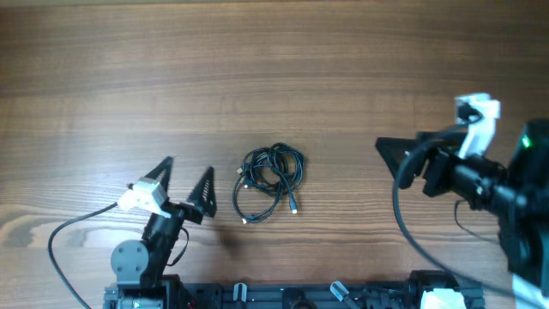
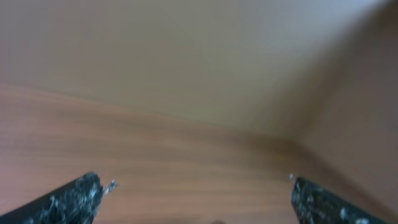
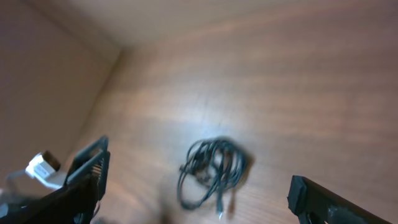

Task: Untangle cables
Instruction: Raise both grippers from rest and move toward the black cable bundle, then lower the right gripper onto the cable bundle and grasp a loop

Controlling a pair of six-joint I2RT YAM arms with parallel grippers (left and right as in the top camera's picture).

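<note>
Right end effector (image 3: 199, 168), cables (image 1: 270, 180), wooden table (image 1: 274, 69), beige wall (image 2: 186, 56)

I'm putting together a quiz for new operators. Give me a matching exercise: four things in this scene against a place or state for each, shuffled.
Things:
1. cables
2. left gripper
3. right gripper
4. table

Places or states:
A. brown wood grain
B. open, empty, to the right of the cables
C. tangled heap at mid-table
D. open, empty, to the left of the cables

Pairs: 1-C, 2-D, 3-B, 4-A.
</note>
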